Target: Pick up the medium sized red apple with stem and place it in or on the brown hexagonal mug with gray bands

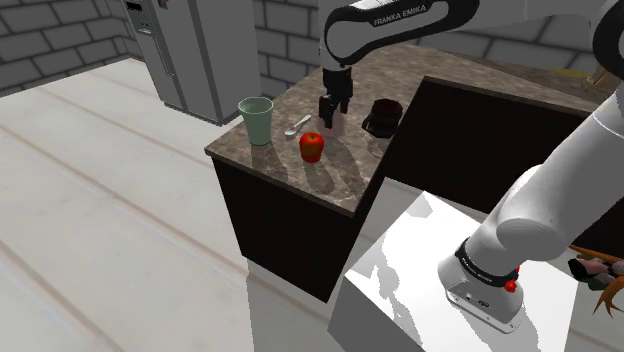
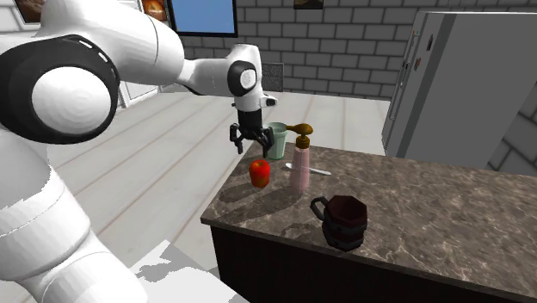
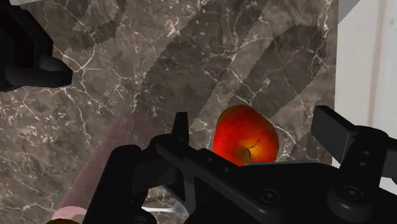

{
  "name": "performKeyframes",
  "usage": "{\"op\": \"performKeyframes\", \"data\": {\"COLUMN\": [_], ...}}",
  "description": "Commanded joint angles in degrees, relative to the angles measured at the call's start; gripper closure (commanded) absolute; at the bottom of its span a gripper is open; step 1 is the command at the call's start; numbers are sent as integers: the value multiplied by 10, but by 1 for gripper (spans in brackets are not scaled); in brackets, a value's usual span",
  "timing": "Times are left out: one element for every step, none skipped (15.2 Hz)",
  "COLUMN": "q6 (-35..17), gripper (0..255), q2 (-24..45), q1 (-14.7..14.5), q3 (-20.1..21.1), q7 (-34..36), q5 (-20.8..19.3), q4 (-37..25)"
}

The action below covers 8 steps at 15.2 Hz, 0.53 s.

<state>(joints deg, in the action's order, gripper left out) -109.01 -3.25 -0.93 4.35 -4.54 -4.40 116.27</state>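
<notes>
Two fingers of the black gripper [image 1: 334, 120] [image 2: 248, 148] [image 3: 254, 127] stand wide apart, gripping nothing, above the marbled counter [image 1: 350, 172]. The red apple [image 1: 312, 146] [image 2: 259, 171] [image 3: 245, 137] sits just below them near the counter's edge, with a green cup [image 1: 256, 119] to the shoulder view's left and the dark hexagonal mug [image 1: 382, 116] [image 2: 342, 219] well apart to its right.

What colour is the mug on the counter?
Dark brown, nearly black mug; clearest in the second exterior view.

White arm [image 1: 560, 190], dark joints [image 1: 485, 262], black end effector [image 2: 249, 146].
</notes>
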Motion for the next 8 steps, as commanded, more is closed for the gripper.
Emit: {"op": "performKeyframes", "data": {"q6": [-3, -2, 0, 2, 5, 9, 14, 19], "gripper": [0, 0, 0, 0, 0, 0, 0, 0], "q2": [50, 74, 99, 124, 149, 174, 200, 225], "q1": [-2, -3, -5, -7, -9, -11, -13, -16], "q3": [2, 4, 5, 6, 8, 9, 10, 11], "q7": [-3, -4, -4, -5, -5, -6, -7, -8], "q5": [-3, -4, -5, -7, -8, -10, -12, -13], "q4": [-37, -57, -79, -101, -124, -148, -173, -199]}}
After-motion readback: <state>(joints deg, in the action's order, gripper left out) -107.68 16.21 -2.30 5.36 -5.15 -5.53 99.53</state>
